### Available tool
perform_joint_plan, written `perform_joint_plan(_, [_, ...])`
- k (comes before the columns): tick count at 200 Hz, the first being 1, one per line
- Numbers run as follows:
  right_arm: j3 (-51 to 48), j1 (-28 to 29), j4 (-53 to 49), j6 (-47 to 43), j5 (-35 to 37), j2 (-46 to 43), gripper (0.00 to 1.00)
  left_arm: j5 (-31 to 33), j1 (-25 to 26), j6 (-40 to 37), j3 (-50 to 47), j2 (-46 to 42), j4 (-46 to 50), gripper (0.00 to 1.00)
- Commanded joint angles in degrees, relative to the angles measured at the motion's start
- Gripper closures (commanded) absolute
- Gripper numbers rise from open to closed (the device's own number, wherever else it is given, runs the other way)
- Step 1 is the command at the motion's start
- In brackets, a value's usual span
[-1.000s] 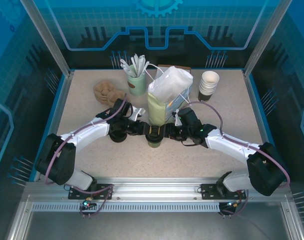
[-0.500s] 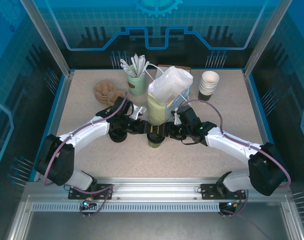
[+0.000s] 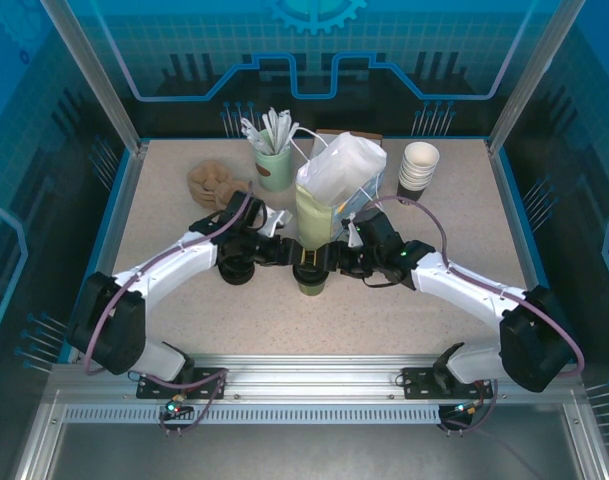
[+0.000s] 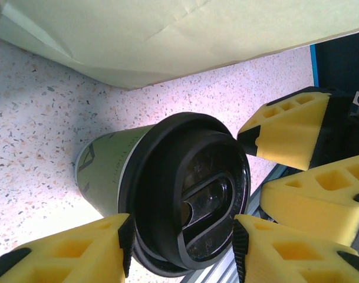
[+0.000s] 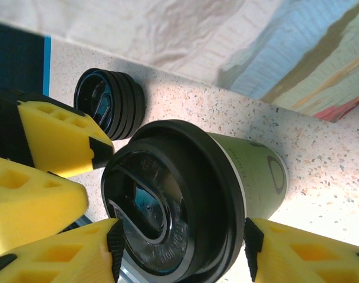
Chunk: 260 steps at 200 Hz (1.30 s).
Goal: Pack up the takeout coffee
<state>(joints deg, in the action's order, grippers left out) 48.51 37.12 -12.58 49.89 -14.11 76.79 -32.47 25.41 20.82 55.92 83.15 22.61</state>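
**Item:** takeout coffee, mid-pack.

**Jaws, L:** left gripper (image 4: 180,243) has its yellow pads (image 4: 67,256) part open at the black lid (image 4: 188,194). Contact vs. a gap cannot be told, so grip unconfirmed.

**Jaws, R:** right gripper (image 5: 184,239) has the same arrangement from the opp. side, also at the lid. Pressing or clear, cannot tell.

**Target obj.:** takeout coffee (image 4: 108,171) stands upright on the table (image 3: 384,320), lid on, pale green side showing below. It sits below the two grippers at table centre, just in front of the paper bag (image 3: 322,210).

**Nearby:** the bag is upright, its base just beside the cup. A stack of black lids (image 5: 108,109) lies near the cup on the left-arm side. The cup of stirrers (image 3: 274,168) and stack of lidless cups (image 3: 417,165) are at the back, well apart from the grippers.

**Progress (est.):** lidding looks done. The cup is not yet in the bag and, as far as can be judged, not yet off the table. Left to do: take hold of the cup if not yet held, lift above the bag top, lower in. Whether the bag mouth stands open enough is not clear from the overhead view.

**Arms:** both reach fwd and inward from the near edge, elbows out and forearms low, converging in a V. The wrists face each other across the cup, fingers at the lid.
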Motion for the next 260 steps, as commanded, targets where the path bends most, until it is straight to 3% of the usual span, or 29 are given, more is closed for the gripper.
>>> perform_joint_plan(1, [3.3, 0.4, -3.2, -1.4, -0.2, -2.3, 0.42, 1.2, 0.1, 0.6, 2.6, -3.2, 1.9, 0.50])
perform_joint_plan(55, [6.3, 0.3, -11.0, -5.1, 1.9, -9.1, 0.42, 3.9, -2.8, 2.5, 4.4, -8.8, 3.1, 0.49])
perform_joint_plan(102, [10.9, -1.6, -18.1, -10.6, 3.1, -16.5, 0.43, 5.2, -9.4, 6.2, 4.7, -13.4, 1.2, 0.47])
perform_joint_plan(150, [12.2, -7.1, -19.3, -15.6, -1.5, -22.7, 0.43, 12.8, -17.1, 13.8, 1.5, -15.6, -6.3, 0.49])
perform_joint_plan(196, [11.2, -12.2, -16.9, -18.0, -6.6, -23.6, 0.43, 20.7, -22.8, 20.1, -2.0, -11.7, -9.7, 0.50])
perform_joint_plan(260, [10.6, -13.7, -14.4, -17.6, -9.5, -20.7, 0.43, 20.2, -27.8, 23.7, -1.3, -1.2, -14.4, 0.54])
